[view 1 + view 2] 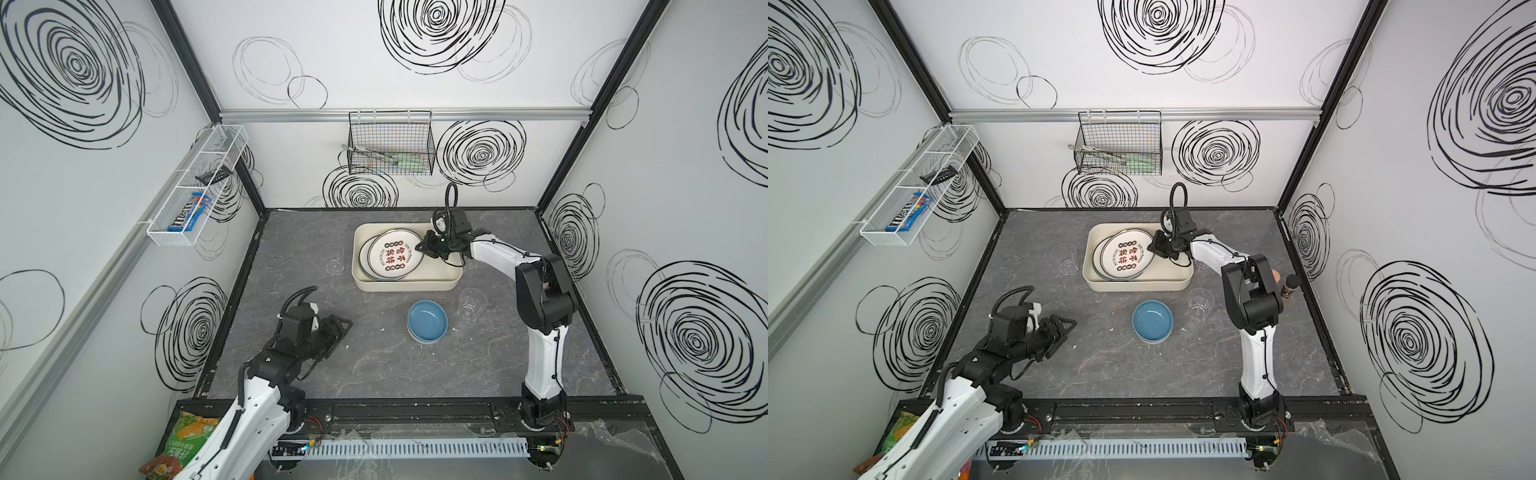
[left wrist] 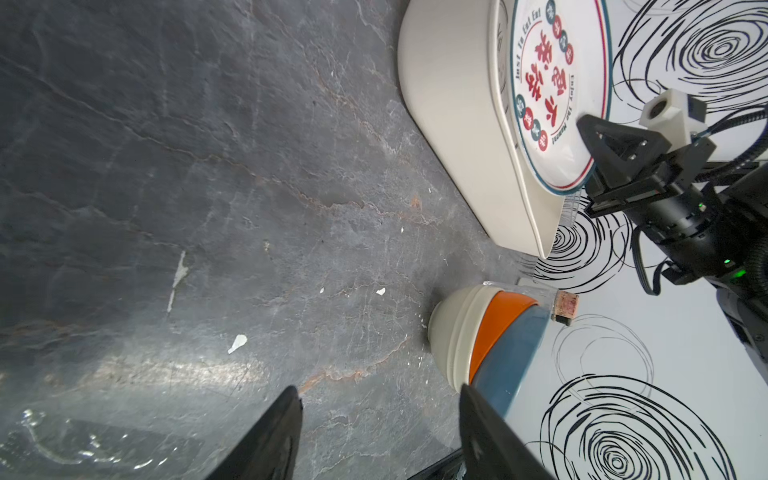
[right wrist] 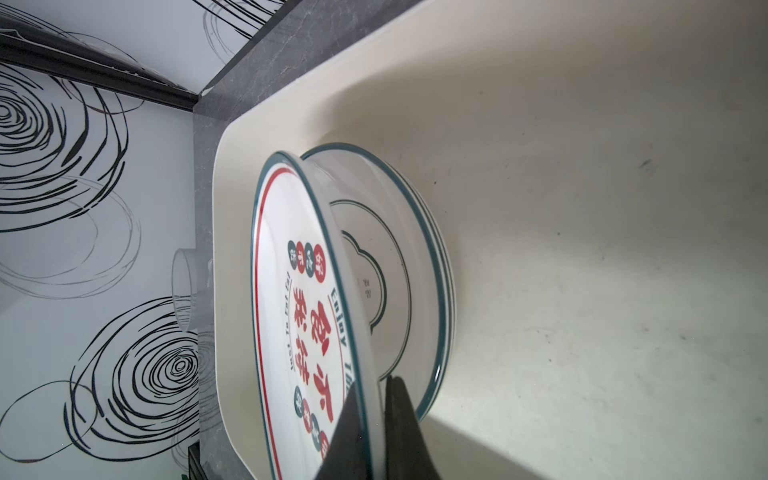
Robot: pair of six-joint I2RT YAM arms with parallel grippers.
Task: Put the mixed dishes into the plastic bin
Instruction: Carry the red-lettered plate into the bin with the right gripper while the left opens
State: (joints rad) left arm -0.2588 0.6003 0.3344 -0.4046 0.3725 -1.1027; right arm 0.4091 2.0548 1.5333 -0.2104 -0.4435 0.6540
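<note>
Left gripper (image 1: 343,336) jaws apart, low; right gripper (image 1: 420,248) clamped, arm outstretched.

One bin (image 1: 407,286) is on the table (image 1: 374,365). It has at least two plates: a red-lettered plate (image 1: 395,255) and a green-rimmed plate (image 3: 419,270). Three bowls (image 2: 498,332) are stacked: blue, orange, cream. Three clear cups: one left of the bin, one just right of it, one right of the bowls.

White arm shells (image 1: 540,365), blk joints (image 1: 544,295) + ribbed cables (image 1: 296,294); L end effector (image 1: 347,330) & R end effector (image 1: 420,248) blk, triangular cutouts
</note>
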